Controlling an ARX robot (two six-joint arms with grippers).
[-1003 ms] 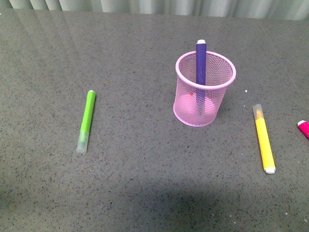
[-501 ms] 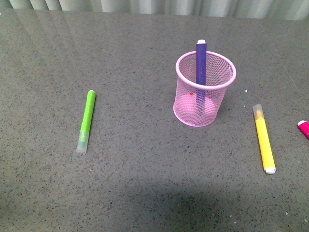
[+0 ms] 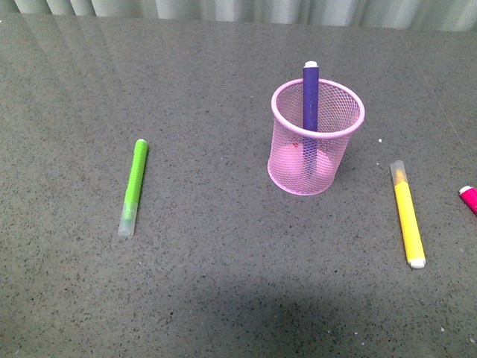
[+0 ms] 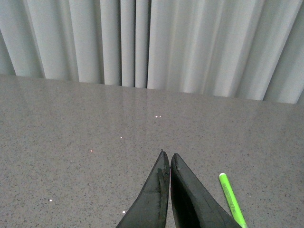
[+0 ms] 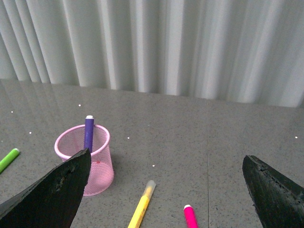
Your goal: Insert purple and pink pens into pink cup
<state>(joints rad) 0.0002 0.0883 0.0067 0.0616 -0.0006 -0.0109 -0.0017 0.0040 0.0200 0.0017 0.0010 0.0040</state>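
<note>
Nothing has shifted: purple pen (image 3: 310,97) in the pink cup (image 3: 298,160), pink pen (image 3: 469,198) on the surface (image 3: 223,283), left fingers (image 4: 190,199) together, right fingers (image 5: 52,194) apart.

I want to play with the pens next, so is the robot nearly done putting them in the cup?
About halfway. Done: the purple pen stands in the pink cup. In hand: nothing, the right gripper is open and empty, the left gripper shut and empty. Left: the pink pen lies beside the yellow pen, not yet in the cup.
</note>
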